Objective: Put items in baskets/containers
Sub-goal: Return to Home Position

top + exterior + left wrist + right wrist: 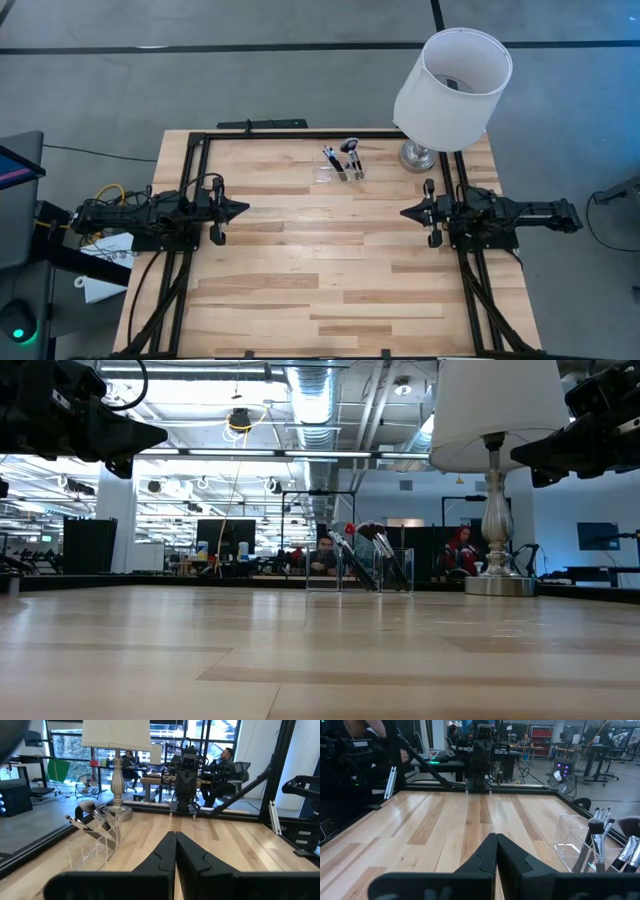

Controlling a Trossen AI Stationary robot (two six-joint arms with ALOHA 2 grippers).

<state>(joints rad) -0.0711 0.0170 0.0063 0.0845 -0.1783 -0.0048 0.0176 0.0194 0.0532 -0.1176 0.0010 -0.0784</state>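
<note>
Left gripper (238, 210) has its fingers pressed together, tip pointing inward from 9 o'clock on the table (330, 290). The right gripper (408, 212) mirrors it from 3 o'clock, its fingers likewise closed on nothing. Both hang above the wood, as the low view shows, and are well apart from each other. Brushes (345, 155) stand heads-up in the clear box (338, 172) at 12 o'clock near the far edge, with the lamp (450, 85) just beside it toward 1 o'clock. No brush lies loose on the boards, so the sorting looks finished. Homing well, I judge, means fingers closed, height held over the table, and each arm folded straight back along its own side. The right arm sits nearer the lamp and should avoid swinging toward 1 o'clock.
</note>
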